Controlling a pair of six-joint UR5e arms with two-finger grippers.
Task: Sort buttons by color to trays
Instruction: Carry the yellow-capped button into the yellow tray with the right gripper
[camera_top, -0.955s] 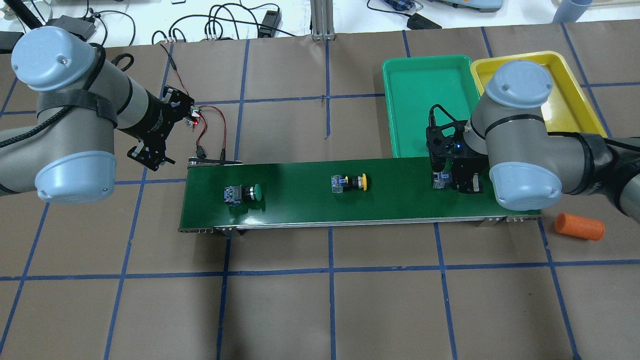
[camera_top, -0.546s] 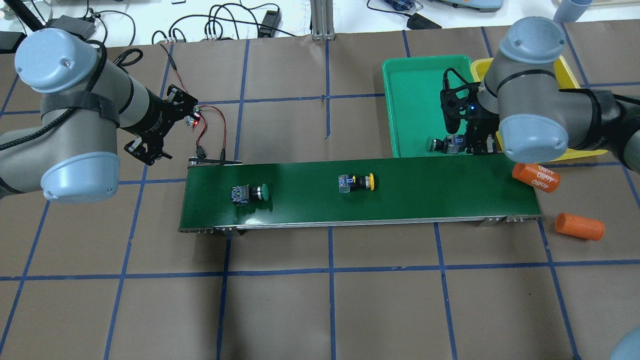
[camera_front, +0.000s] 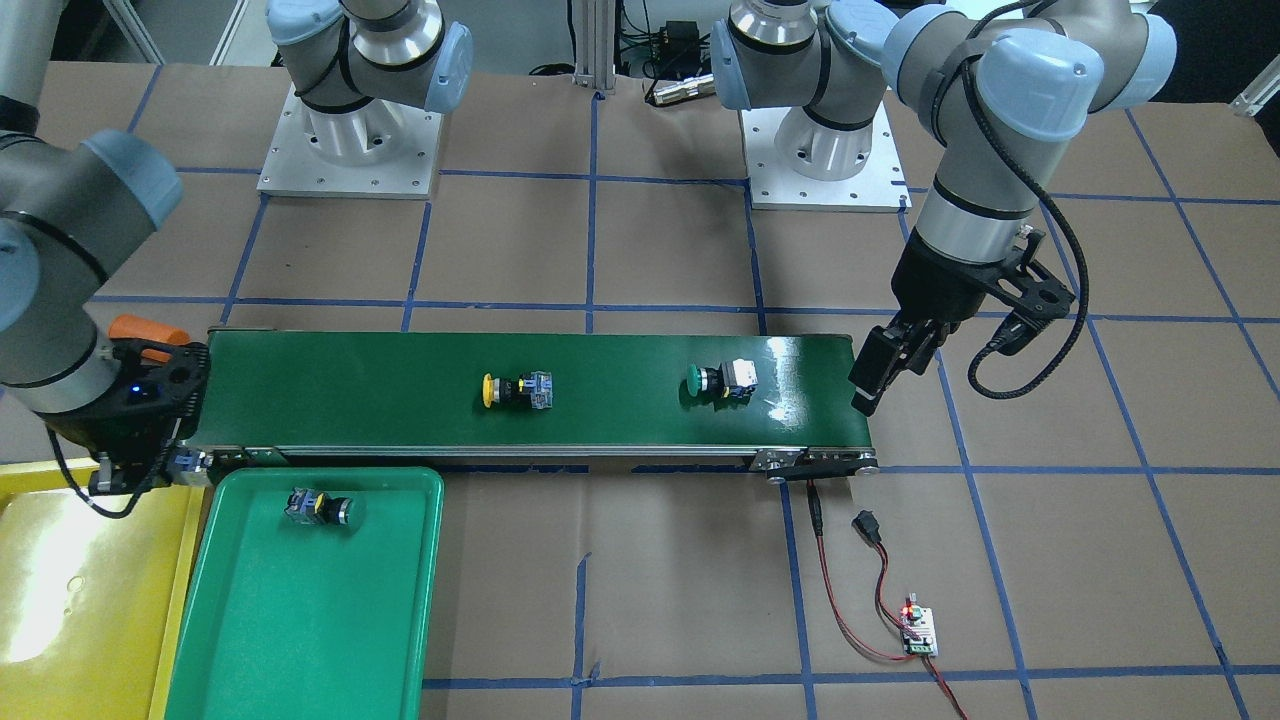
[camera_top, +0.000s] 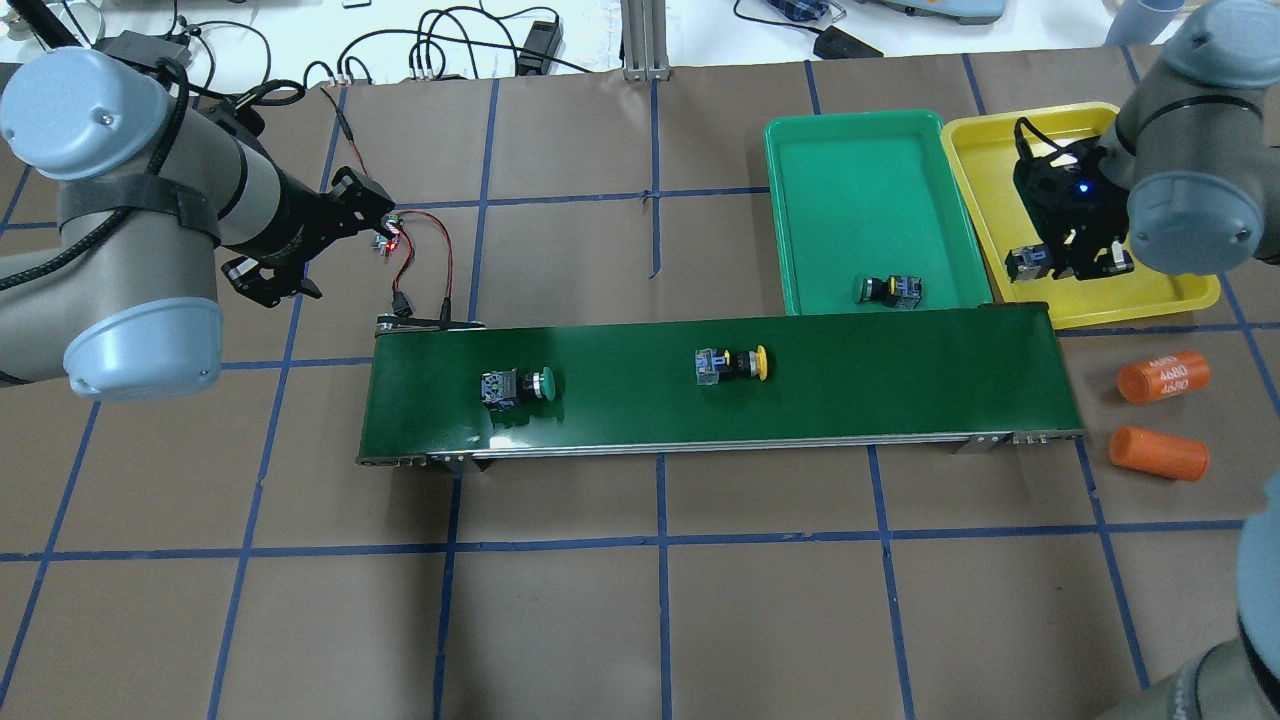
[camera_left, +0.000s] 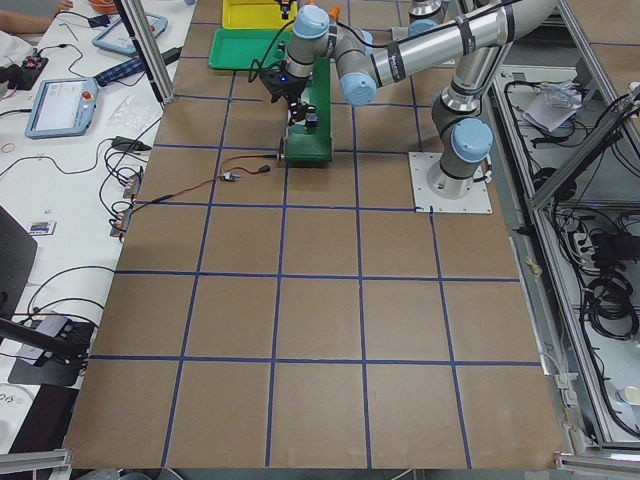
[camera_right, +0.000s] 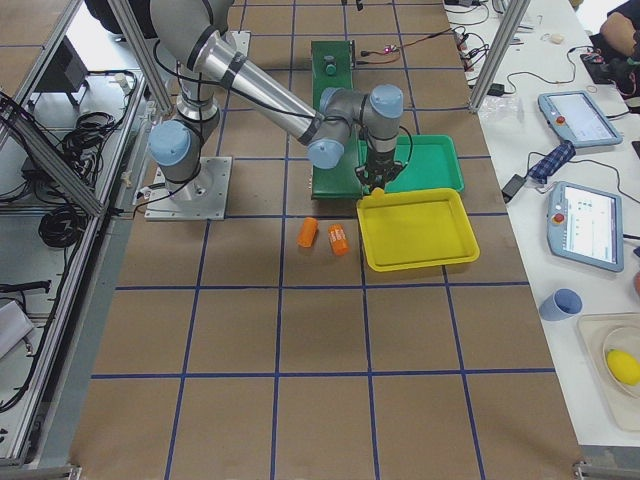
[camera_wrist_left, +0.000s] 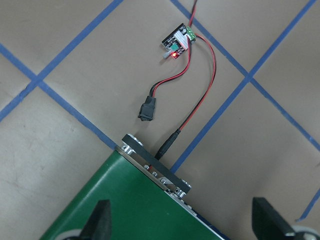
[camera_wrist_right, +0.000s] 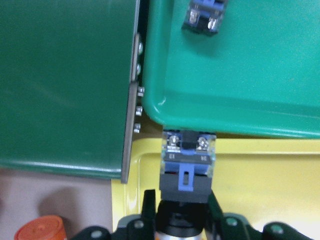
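Note:
My right gripper (camera_top: 1070, 262) is shut on a button (camera_top: 1028, 264) and holds it over the near end of the yellow tray (camera_top: 1000, 140). The right wrist view shows its contact block (camera_wrist_right: 187, 160) between the fingers; its cap is hidden. A green-capped button (camera_top: 888, 290) lies in the green tray (camera_top: 850, 170). On the belt lie a green button (camera_top: 515, 386) and a yellow button (camera_top: 730, 365). My left gripper (camera_top: 275, 285) is open and empty, above the table off the belt's left end.
The dark-green conveyor belt (camera_top: 850, 380) runs across the middle. Two orange cylinders (camera_top: 1163, 376) (camera_top: 1158, 452) lie off its right end. A small circuit board with a red light (camera_top: 388, 238) and its wires lie by the belt's left end.
My right gripper lifted a button from the belt's right end and carried it past the green tray to the yellow tray. The two belt buttons drifted right. The marked orange cylinder moved right.

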